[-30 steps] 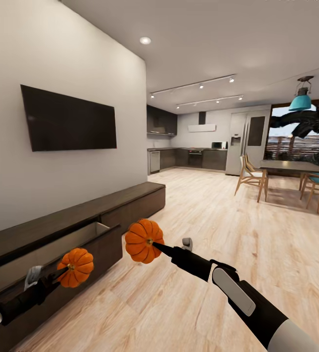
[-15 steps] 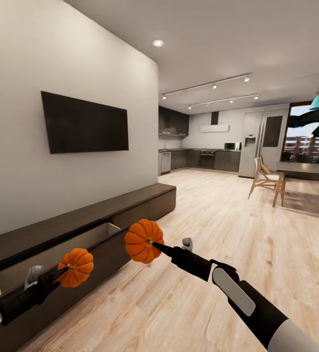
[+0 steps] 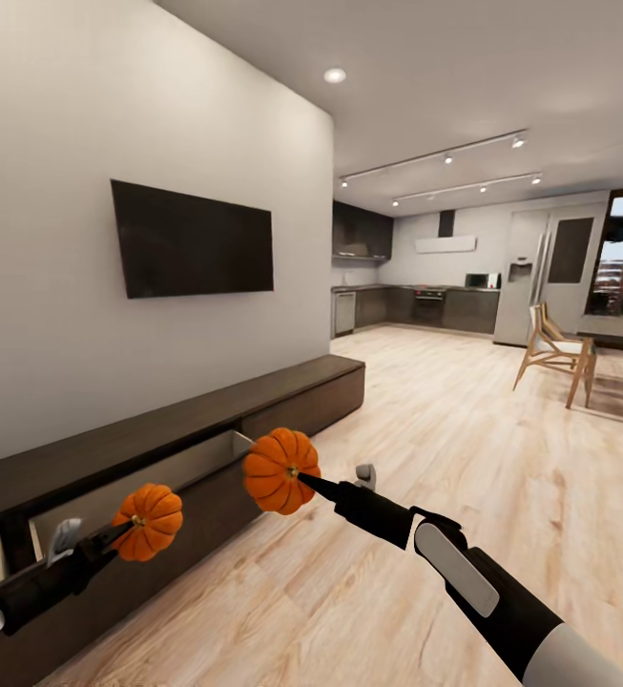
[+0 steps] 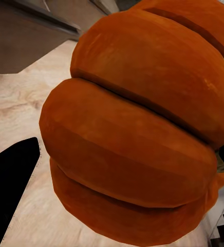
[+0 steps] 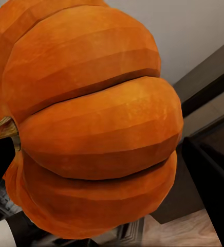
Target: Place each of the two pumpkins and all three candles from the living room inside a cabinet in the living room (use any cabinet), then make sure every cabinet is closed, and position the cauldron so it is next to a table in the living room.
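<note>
One pumpkin [image 3: 149, 522] rides clamped in the left gripper [image 3: 111, 536], the other pumpkin [image 3: 280, 470] in the right gripper [image 3: 303, 479], both held over the floor beside the cabinet [image 3: 206, 429]. Its drawer [image 3: 144, 482] stands open; next, I'd say, comes reaching in and letting go.

The head camera has panned left: the wall-mounted black television [image 3: 194, 239], the long low dark-brown wooden cabinet [image 3: 206, 429] and the kitchen have shifted right in frame. More of the open cabinet front is exposed. The teal pendant lamp has left the frame.
</note>
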Tool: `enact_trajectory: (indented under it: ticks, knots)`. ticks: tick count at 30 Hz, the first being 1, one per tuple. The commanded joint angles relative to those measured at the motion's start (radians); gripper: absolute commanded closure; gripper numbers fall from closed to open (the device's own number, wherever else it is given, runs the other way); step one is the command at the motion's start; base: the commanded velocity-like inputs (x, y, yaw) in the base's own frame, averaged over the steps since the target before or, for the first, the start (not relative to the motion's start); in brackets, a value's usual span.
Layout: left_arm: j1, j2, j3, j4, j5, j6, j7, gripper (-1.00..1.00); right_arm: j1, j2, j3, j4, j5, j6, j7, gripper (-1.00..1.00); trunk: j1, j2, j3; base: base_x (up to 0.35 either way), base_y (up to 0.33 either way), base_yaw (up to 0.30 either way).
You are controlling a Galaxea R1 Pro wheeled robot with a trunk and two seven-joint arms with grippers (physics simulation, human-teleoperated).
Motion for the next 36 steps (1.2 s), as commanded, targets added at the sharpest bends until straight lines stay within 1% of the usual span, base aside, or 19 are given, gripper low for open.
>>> enact_trajectory:
  ticks: [1,11,24,32,36]
  knots:
    - [-0.001,0.001,-0.003,0.000,0.008,0.007,0.002,1.00,-0.001,-0.001,0.001,0.000,-0.012,0.005,0.000,1.00,0.000,-0.001,-0.003,0.000,0.000,0.166]
    - [-0.001,0.000,-0.005,-0.008,0.008,0.004,-0.003,1.00,-0.001,0.000,0.001,0.000,-0.012,0.005,0.001,1.00,0.000,-0.001,-0.015,0.000,-0.007,0.164]
    - [-0.001,-0.001,-0.005,-0.009,0.008,0.005,0.002,1.00,-0.001,-0.001,0.001,0.000,-0.011,0.005,0.002,1.00,0.000,-0.001,-0.032,0.000,-0.244,0.163]
    - [-0.001,0.000,-0.003,-0.009,0.014,0.007,-0.005,1.00,-0.001,-0.001,0.001,0.000,-0.011,0.005,0.002,1.00,0.000,-0.001,-0.043,0.000,-0.035,0.161]
    - [-0.001,0.000,-0.004,-0.009,0.011,0.007,-0.002,1.00,-0.001,-0.001,0.001,0.000,-0.012,0.005,0.002,1.00,-0.016,0.027,-0.035,0.000,-0.001,0.160]
